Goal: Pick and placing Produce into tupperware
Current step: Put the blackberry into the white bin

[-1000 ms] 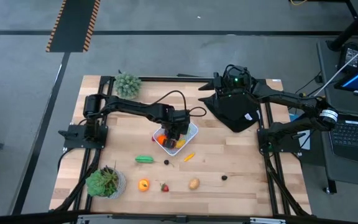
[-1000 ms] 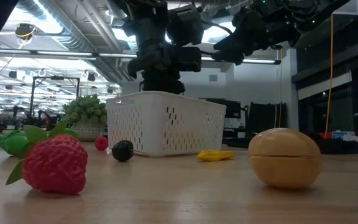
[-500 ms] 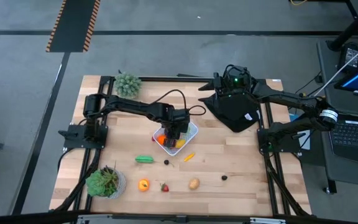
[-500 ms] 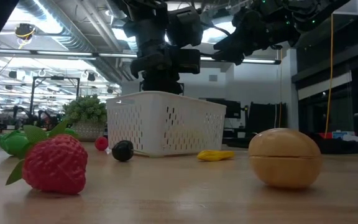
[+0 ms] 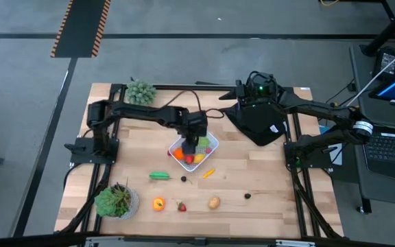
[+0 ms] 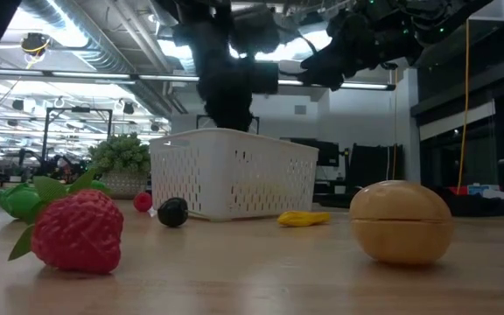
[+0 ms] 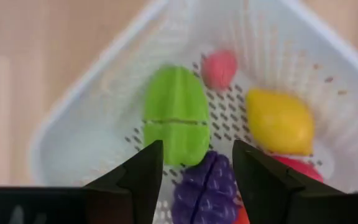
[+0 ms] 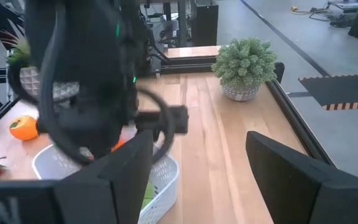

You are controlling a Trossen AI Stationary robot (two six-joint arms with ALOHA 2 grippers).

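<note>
The left hand (image 7: 194,177) hangs spread and empty above the tupperware (image 5: 208,139), over a purple fruit (image 7: 205,190).

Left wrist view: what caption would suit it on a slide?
Open left gripper above the tupperware, which holds green, yellow, pink and purple toy produce.

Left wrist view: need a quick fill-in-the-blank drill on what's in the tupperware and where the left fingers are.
1. The left gripper hovers over the white ____, its fingers apart and holding nothing.
2. Between the fingers lies a ____ bunch of grapes.
3. Beside the yellow lemon lies a split toy fruit coloured ____.
4. In the high view the right gripper rests over a ____ cloth.

Missing words: tupperware; purple; green; black
</note>
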